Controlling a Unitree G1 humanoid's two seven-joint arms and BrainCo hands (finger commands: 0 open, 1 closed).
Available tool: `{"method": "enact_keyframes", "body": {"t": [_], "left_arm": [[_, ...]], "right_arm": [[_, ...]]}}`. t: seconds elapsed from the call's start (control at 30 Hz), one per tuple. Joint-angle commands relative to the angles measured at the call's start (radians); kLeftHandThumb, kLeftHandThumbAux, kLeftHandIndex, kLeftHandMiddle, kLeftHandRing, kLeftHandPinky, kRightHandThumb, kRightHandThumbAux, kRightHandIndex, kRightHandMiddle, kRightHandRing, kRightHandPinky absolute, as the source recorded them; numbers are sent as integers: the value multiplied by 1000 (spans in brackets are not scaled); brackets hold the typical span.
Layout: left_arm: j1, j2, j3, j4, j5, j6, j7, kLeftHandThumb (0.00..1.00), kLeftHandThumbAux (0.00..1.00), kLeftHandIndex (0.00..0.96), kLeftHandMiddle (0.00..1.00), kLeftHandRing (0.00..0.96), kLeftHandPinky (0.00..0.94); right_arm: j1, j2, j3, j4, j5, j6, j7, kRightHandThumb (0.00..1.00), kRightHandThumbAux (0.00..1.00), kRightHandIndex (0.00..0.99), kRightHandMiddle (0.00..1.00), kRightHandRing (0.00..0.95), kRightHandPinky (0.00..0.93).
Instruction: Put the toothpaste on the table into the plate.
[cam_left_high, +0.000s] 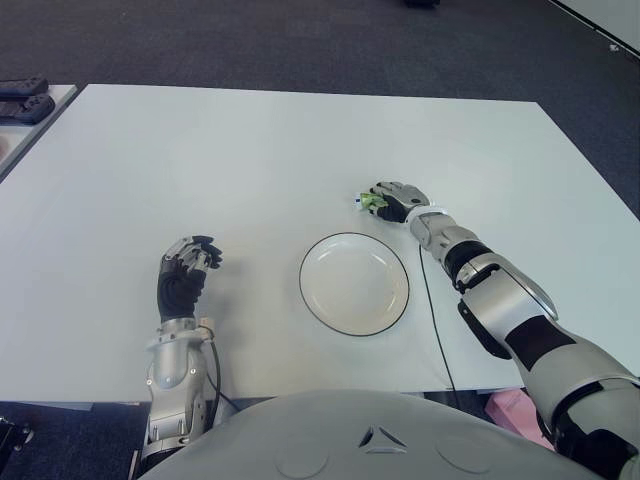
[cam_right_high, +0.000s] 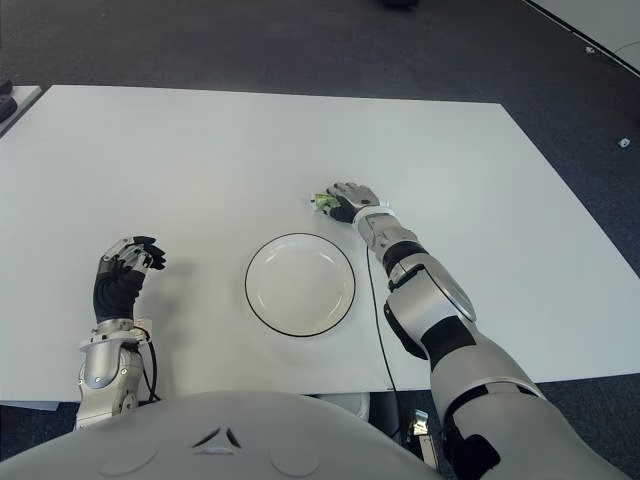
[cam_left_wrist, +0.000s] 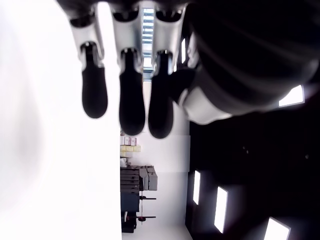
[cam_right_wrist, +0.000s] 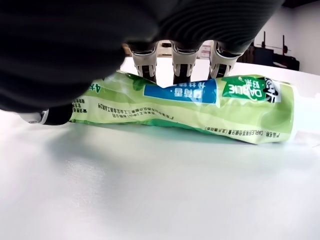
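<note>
Reaching over the soft green-and-blue toothpaste tube (cam_right_wrist: 185, 107), our right hand (cam_left_high: 398, 201) has three fingers (cam_right_wrist: 182, 62) draped behind it, thumb on the near side, but the tube lies on the white table (cam_left_high: 250, 160) and we cannot tell whether the grip has closed. Our worry is a slip: the tube is flat and squashy, so a loose pinch could let it tilt or drop before it clears the rim. The round white black-rimmed plate (cam_left_high: 354, 283) sits near, back toward our body, with bare tabletop between and the table edges well away. Our left hand (cam_left_high: 184, 273), fingers curled on nothing, shows left of the plate.
</note>
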Motion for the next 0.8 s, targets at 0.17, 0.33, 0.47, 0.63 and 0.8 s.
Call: {"method": "enact_keyframes", "body": {"t": [0.17, 0.33, 0.47, 0.63, 0.8], "left_arm": [[6, -2, -3, -4, 11, 10, 6, 703, 722, 436, 547, 561, 539], [6, -4, -4, -8, 13, 10, 8, 703, 721, 437, 551, 567, 539], [4, -1, -3, -9, 18, 14, 8, 703, 721, 437, 560, 573, 547], [1, -4, 0, -10, 20, 27, 14, 704, 721, 437, 566, 576, 558], [-3, -9, 3, -11, 26, 39, 22, 704, 721, 437, 564, 572, 545]], "right_arm": [[54, 1, -21, 33, 33, -15, 79, 602, 201, 0, 0, 0, 0], [59, -8, -35, 39, 47, -12, 110, 663, 405, 95, 259, 304, 333], [55, -6, -47, 37, 60, -14, 129, 781, 595, 286, 441, 529, 509], [54, -8, -45, 34, 61, -22, 107, 833, 667, 371, 521, 701, 675], [51, -9, -32, 32, 46, -26, 65, 843, 676, 390, 546, 764, 743]]}}
